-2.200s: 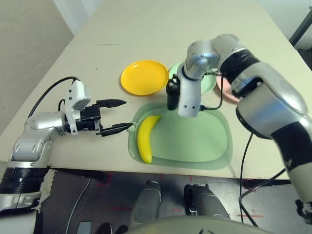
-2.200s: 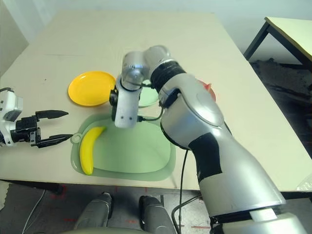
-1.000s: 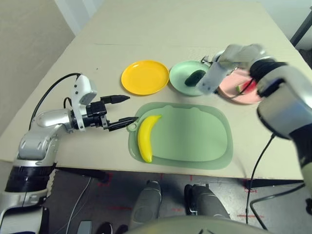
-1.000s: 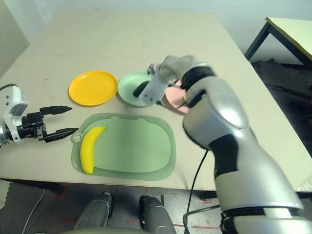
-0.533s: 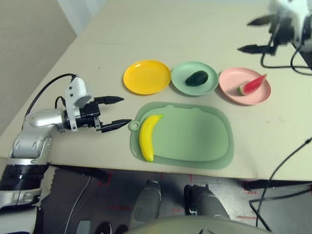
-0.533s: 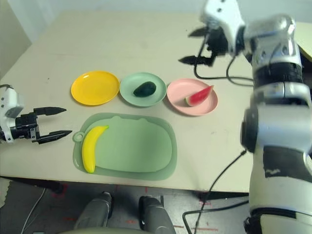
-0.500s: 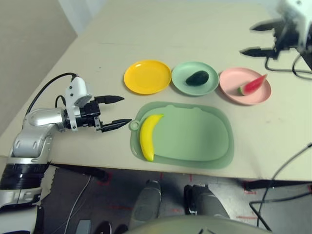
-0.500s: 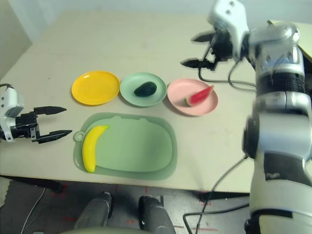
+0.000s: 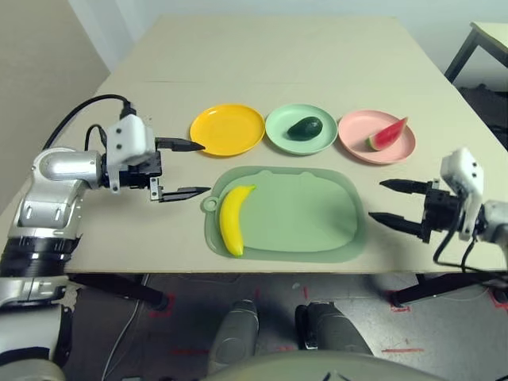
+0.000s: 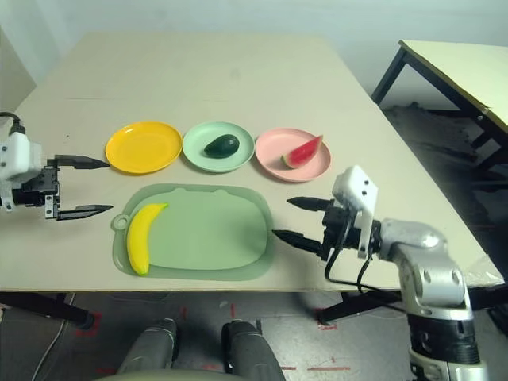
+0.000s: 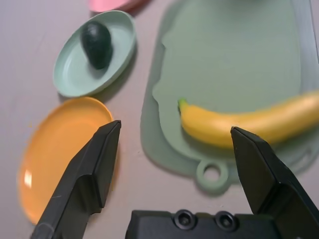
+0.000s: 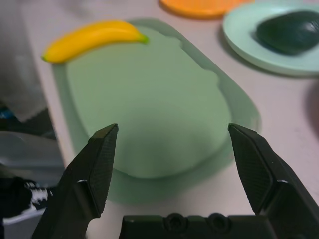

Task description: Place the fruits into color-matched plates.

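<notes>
A yellow banana (image 9: 232, 218) lies along the left side of the green cutting mat (image 9: 302, 214). Beyond the mat stand three plates in a row: a yellow-orange plate (image 9: 226, 129) with nothing on it, a mint green plate (image 9: 309, 148) holding the dark avocado (image 9: 304, 128), and a pink plate (image 9: 355, 131) holding the watermelon wedge (image 9: 387, 133). My left gripper (image 9: 194, 168) is open, left of the mat between banana and yellow plate. My right gripper (image 9: 379, 200) is open, just off the mat's right edge, pointing at it. Neither holds anything.
The table's front edge (image 9: 262, 266) runs close below the mat. A black cable (image 9: 75, 119) loops over my left arm. A second table (image 10: 460, 55) stands off to the far right, across a gap of floor.
My right arm has swung to the front right beside the mat. The left gripper has edged nearer the yellow plate. The camera shifted.
</notes>
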Robot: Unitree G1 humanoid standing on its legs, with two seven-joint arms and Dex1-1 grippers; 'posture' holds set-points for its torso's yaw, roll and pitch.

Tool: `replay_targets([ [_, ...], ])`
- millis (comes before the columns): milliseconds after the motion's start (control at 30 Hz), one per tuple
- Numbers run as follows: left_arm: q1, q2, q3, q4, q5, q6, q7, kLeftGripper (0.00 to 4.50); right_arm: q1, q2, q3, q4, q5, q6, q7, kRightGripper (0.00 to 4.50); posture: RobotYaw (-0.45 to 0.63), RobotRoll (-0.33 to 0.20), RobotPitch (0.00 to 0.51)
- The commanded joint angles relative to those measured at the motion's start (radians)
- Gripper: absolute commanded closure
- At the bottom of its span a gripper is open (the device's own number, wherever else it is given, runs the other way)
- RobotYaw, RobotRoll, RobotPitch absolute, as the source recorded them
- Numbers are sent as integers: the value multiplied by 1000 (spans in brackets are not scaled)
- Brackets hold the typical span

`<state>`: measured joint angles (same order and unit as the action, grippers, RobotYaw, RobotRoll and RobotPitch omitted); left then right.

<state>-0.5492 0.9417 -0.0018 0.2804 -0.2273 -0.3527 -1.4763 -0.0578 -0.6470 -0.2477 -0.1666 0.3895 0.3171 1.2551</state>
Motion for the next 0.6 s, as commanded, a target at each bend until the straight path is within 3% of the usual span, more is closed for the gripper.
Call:
replay_targets([
  [33,-116,6,-91,128,36,-294,-123,0,37,21,8,32,13,-172,32,36,93,0,101],
  [133,-235,24,-229,232,26,-508,-138,0,57,52,2,36,24,-263,10,36,74,0,104],
  [300,-395,20,-456,366,-12,-704,-138,0,116,63,5,-22,53,-311,-23,36,37,0,107],
  [600,-500,-70,-709,487,-60,-920,-138,0,155,56,-66,-45,155,-178,-196,36,-11,0,109],
])
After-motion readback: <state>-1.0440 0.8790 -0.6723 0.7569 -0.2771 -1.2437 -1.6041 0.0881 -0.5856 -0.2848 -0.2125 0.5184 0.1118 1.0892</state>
